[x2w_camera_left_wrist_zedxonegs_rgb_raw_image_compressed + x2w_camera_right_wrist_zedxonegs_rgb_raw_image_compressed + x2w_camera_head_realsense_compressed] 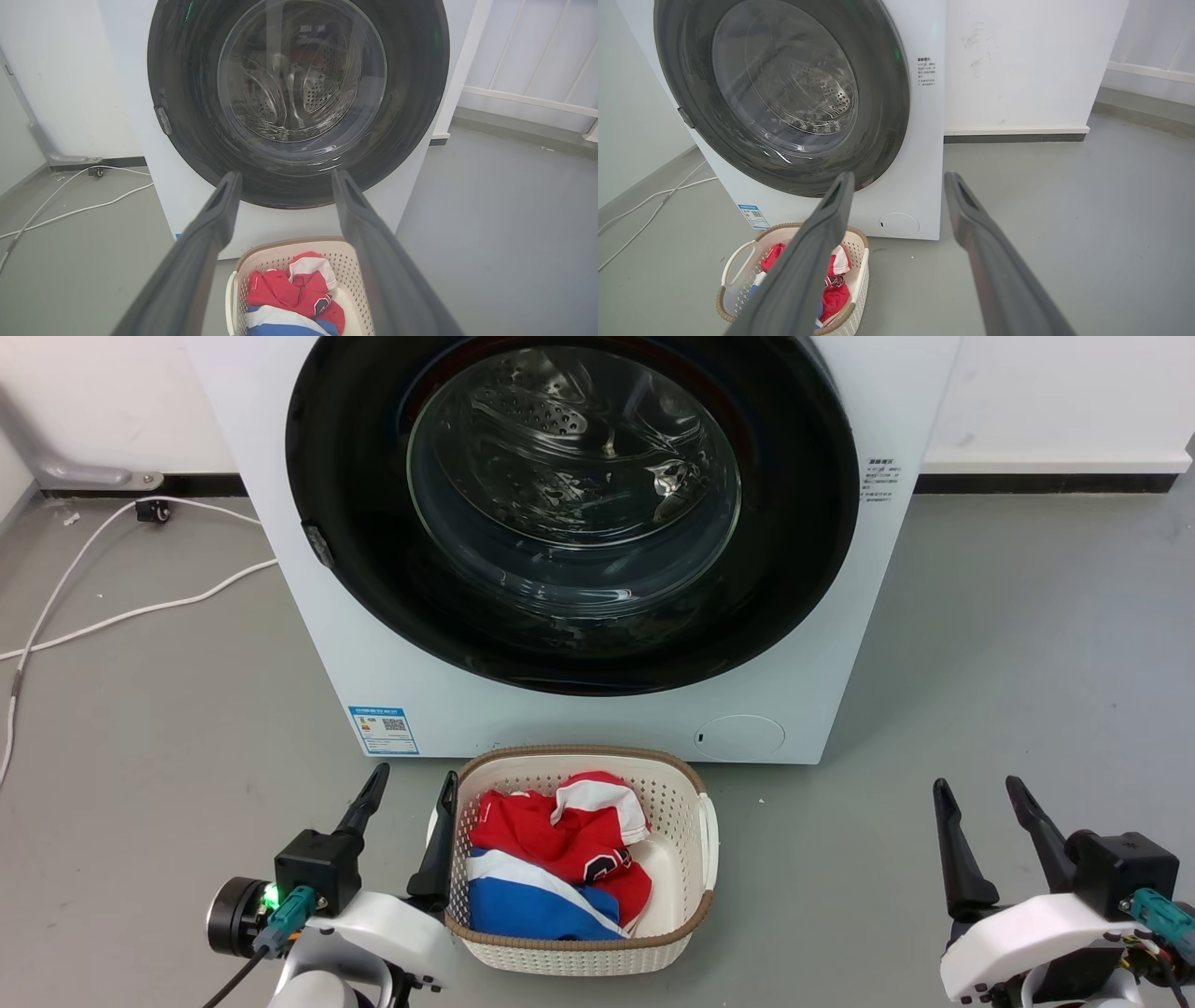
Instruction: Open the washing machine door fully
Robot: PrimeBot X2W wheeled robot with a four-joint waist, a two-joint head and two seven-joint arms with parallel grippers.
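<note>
The white washing machine (401, 691) stands straight ahead on the grey floor. Its round glossy black door (373, 588) lies flat against the front, shut, with the clear glass bowl (574, 476) at its centre and a small latch tab (317, 543) on its left rim. The door (187, 116) also faces the left wrist camera, and the door (887, 93) sits upper left in the right wrist view. My left gripper (413, 782) is open, low at the left, beside the basket and well short of the door. My right gripper (982, 789) is open at the lower right, empty.
A white laundry basket (686, 784) with red, white and blue clothes (560, 859) sits on the floor right before the machine, between me and the door. White cables (140, 607) trail over the floor at the left. A white wall (1017, 70) runs behind on the right.
</note>
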